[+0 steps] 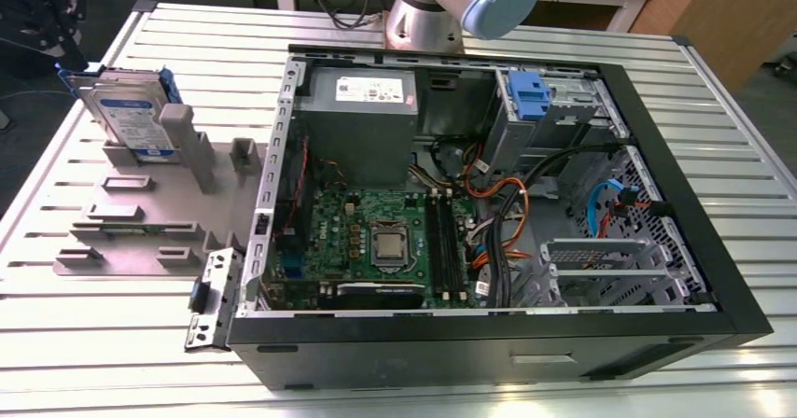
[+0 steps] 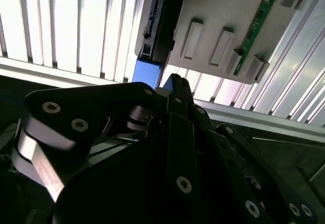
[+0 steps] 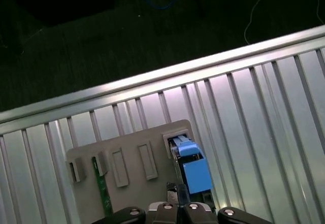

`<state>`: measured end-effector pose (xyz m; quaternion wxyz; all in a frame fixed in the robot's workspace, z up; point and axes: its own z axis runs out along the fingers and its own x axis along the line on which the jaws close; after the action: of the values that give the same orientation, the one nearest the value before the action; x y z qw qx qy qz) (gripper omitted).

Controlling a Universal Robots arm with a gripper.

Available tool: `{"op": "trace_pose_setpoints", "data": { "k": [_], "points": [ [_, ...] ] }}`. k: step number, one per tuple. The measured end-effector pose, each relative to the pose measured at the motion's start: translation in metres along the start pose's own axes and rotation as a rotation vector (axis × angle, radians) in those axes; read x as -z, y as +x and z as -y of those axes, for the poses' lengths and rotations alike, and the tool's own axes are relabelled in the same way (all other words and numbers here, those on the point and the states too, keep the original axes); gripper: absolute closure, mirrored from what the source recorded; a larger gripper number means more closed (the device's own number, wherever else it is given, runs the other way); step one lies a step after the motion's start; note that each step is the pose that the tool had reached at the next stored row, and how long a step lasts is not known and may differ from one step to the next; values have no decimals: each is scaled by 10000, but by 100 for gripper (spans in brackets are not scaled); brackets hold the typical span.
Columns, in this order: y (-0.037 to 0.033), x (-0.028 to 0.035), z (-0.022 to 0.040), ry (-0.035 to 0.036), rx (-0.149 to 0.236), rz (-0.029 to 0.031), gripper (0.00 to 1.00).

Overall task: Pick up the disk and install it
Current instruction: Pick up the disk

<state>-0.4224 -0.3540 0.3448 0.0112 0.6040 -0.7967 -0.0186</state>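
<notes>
The disk (image 1: 129, 115) stands on edge in a slot at the far end of a grey holder plate (image 1: 131, 217), on the exterior view's left. It is silver-grey with a white-and-blue label and blue side rails. My gripper (image 1: 65, 56) is a black shape right at the disk's far upper corner. In the second wrist view the gripper (image 2: 163, 89) sits against the blue rail end of the disk (image 2: 147, 73). In the first wrist view the disk (image 3: 192, 169) is seen edge-on in the holder plate (image 3: 132, 148), just beyond the gripper (image 3: 175, 204).
An open black computer case (image 1: 498, 203) lies on the ribbed metal table (image 1: 149, 353), with the motherboard, cables and a blue-clipped drive bay (image 1: 529, 96) exposed. A green circuit strip (image 3: 103, 191) stands in another holder slot. The table edge and dark floor lie beyond the holder.
</notes>
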Motion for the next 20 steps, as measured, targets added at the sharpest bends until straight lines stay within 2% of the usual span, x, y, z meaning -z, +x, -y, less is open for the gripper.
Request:
{"op": "trace_pose_setpoints", "data": {
  "k": [3,9,16,20],
  "points": [
    [0,-1,0,-2,468,-21,89],
    [-16,-10,-5,0,577,-23,89],
    [-79,-14,-23,-2,897,-37,89],
    [-88,-16,-25,-3,1190,-48,89]
  ]
}}
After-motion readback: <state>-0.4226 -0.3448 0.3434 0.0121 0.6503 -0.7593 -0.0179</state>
